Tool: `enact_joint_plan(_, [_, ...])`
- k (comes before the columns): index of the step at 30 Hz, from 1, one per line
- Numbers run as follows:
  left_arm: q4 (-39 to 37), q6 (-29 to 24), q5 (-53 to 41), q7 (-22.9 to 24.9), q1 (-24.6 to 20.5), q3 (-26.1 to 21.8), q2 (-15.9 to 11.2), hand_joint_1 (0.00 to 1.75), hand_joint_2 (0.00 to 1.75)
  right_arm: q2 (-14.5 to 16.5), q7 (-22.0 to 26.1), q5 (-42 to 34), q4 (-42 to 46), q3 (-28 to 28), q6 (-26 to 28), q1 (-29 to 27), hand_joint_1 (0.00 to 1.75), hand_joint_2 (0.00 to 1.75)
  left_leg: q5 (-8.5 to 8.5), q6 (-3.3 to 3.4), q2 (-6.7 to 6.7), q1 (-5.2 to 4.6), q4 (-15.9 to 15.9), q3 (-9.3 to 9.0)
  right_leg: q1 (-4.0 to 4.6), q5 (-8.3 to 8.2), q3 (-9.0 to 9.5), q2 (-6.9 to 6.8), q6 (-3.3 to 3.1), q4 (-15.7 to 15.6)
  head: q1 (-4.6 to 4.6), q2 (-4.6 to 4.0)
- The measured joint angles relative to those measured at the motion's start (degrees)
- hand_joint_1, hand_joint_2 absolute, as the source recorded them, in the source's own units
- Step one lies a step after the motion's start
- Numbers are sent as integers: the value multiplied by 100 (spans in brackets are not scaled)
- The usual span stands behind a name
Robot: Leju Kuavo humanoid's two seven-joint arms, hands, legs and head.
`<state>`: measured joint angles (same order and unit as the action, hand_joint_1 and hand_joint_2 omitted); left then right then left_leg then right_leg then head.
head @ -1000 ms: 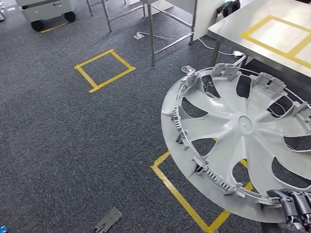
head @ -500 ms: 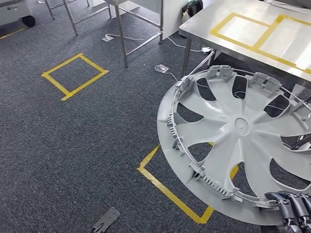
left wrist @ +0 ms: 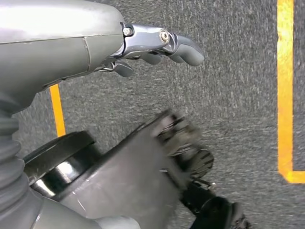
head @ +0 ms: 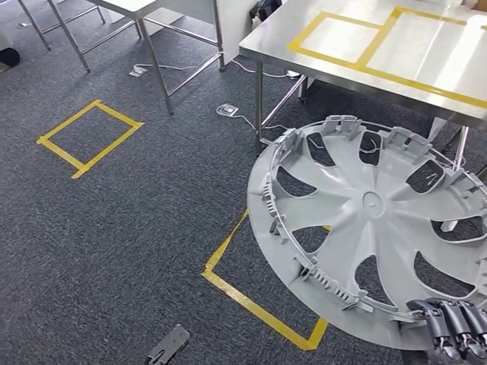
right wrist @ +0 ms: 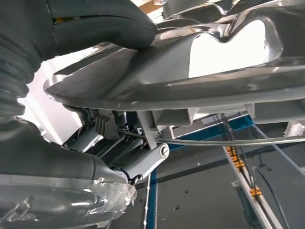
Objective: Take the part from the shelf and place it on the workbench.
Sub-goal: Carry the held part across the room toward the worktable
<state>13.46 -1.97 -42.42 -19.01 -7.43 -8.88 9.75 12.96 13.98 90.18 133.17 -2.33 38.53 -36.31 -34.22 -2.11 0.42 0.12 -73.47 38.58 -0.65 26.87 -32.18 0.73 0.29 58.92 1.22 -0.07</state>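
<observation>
The right hand [head: 453,331] grips the grey wheel cover [head: 373,228] by its rim, short of the workbench [head: 367,38]. The left hand [left wrist: 158,45] hangs over the carpet, fingers loosely extended, holding nothing.

Wheel cover [head: 373,220]: pale grey, with dark cut-outs between the spokes. Carpet [head: 115,228]: dark speckled grey, marked with yellow tape squares [head: 89,137]. Workbench [head: 367,53]: silver metal top with yellow tape outlines. Right hand [head: 453,331]: dark grey fingers.

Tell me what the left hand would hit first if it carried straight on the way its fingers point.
Probably only the grey carpet. In the left wrist view the left hand holds nothing, and past its fingertips lies bare carpet, with yellow tape further along. Depth is unclear, so treat this as a guess.
</observation>
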Motion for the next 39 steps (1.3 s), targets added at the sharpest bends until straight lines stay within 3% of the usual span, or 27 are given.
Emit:
enact_joint_plan(1, [0,2,-1,1,14,-2,-2,0,175,0,8,0,-17,1,0,-5,175,175,99,1,-7,0,-78,117,-1,35,44,42,4,0,1,0])
enact_joint_plan(2, [0,2,-1,2,20,-5,-4,0,175,0,19,0,-34,2,0,-11,175,175,316,9,-9,1,76,118,-5,74,99,80,15,0,-1,0])
enact_joint_plan(4, [0,-2,-1,4,19,-18,-12,0,175,0,38,0,-61,3,0,-20,175,175,860,30,-24,-1,793,-105,-7,170,210,140,61,-1,-4,0])
enact_joint_plan(6, [0,-4,-1,6,9,-37,-11,0,175,0,45,0,-73,5,0,-23,175,175,1042,80,-45,-8,1396,-342,7,264,253,182,133,-10,-20,0])
enact_joint_plan(9, [0,-3,-1,9,2,-54,-5,0,175,0,48,1,-80,7,0,-35,175,175,933,196,-52,-13,1568,-441,14,293,337,185,244,-49,-29,0])
enact_joint_plan(11, [0,-2,-1,9,3,-60,-4,0,175,-1,58,2,-85,5,0,-44,175,175,891,277,-53,-2,1592,-530,14,376,294,111,290,133,-9,-1])
enact_joint_plan(13, [0,-2,-1,8,5,-64,-3,0,175,-2,66,1,-89,4,0,-42,175,175,824,336,-50,-6,1603,-625,16,599,-61,19,316,771,19,-1])
enact_joint_plan(15, [0,-1,-1,10,10,-68,-6,0,175,-2,62,0,-95,4,0,-41,175,175,742,354,-46,-16,1603,-705,16,837,-569,-13,325,1472,29,0])
enact_joint_plan(16, [0,1,-2,11,13,-70,-8,0,175,-2,57,0,-103,5,0,-44,175,175,695,356,-45,-18,1603,-761,15,848,-733,-16,323,1601,29,0])
enact_joint_plan(17, [0,4,-3,12,16,-71,-9,0,175,-2,51,0,-113,5,0,-48,175,175,641,353,-46,-19,1603,-833,15,746,-797,-18,319,1525,32,0])
enact_joint_plan(18, [0,7,-4,13,16,-72,-9,0,175,-2,48,0,-122,5,0,-51,175,175,584,346,-47,-19,1603,-914,14,528,-762,-23,310,1256,34,0])
enact_joint_plan(19, [0,10,-4,13,18,-72,-9,0,175,-2,45,0,-128,4,0,-53,175,175,521,330,-47,-21,1604,-987,13,212,-673,-41,299,869,37,0])
enact_joint_plan(21, [0,16,-7,14,12,-74,-11,0,175,-2,46,0,-137,2,0,-47,175,175,403,276,-43,-32,1595,-1100,30,-177,-517,-78,252,287,33,0])
enact_joint_plan(22, [0,17,-8,14,7,-75,-11,0,175,-2,45,0,-140,1,0,-46,175,175,363,241,-39,-33,1597,-1132,46,-263,-482,-86,218,162,32,0])
enact_joint_plan(25, [0,20,-14,15,-12,-76,-4,0,175,-2,44,2,-144,1,0,-57,175,175,358,156,-41,-21,1535,-1161,61,-240,-405,-49,105,127,31,0])
enact_joint_plan(27, [0,21,-18,14,-34,-76,1,0,175,-1,44,2,-145,0,0,-59,175,175,281,109,-54,-15,1153,-974,33,-201,-304,-34,47,74,12,0])
enact_joint_plan(30, [0,26,-20,16,-34,-76,0,0,175,0,36,1,-148,-4,0,-47,175,175,-118,42,-57,-9,144,-319,23,-105,-170,-15,2,33,-13,0])
enact_joint_plan(31, [0,28,-20,20,-24,-76,0,0,175,0,20,1,-149,-7,0,-46,175,175,-185,41,-57,-11,-22,-137,26,-60,-117,-1,-4,33,-18,0])
enact_joint_plan(32, [0,30,-21,24,-14,-76,-3,0,175,-1,-4,2,-152,-12,0,-49,175,175,-131,52,-58,-17,1,-37,29,-12,-51,16,-5,33,-16,0])
enact_joint_plan(33, [0,31,-21,27,-9,-77,-7,0,175,-1,-32,2,-156,-19,0,-49,175,175,50,72,-58,-26,208,-25,30,39,22,33,-3,32,-18,0])
enact_joint_plan(35, [0,31,-26,30,-5,-78,-17,0,175,-2,-73,2,-161,-40,0,-45,175,175,680,118,-91,-47,923,-148,27,134,141,70,22,25,-18,0])
enact_joint_plan(37, [0,31,-32,30,0,-78,-20,0,175,-2,-86,1,-163,-54,0,-40,175,175,1116,147,-142,-59,1392,-240,24,183,170,94,46,18,-22,0])
enact_joint_plan(39, [0,31,-34,30,3,-79,-20,0,175,-2,-89,0,-164,-56,0,-36,175,175,1176,155,-166,-63,1484,-234,31,194,188,101,55,28,-24,0])
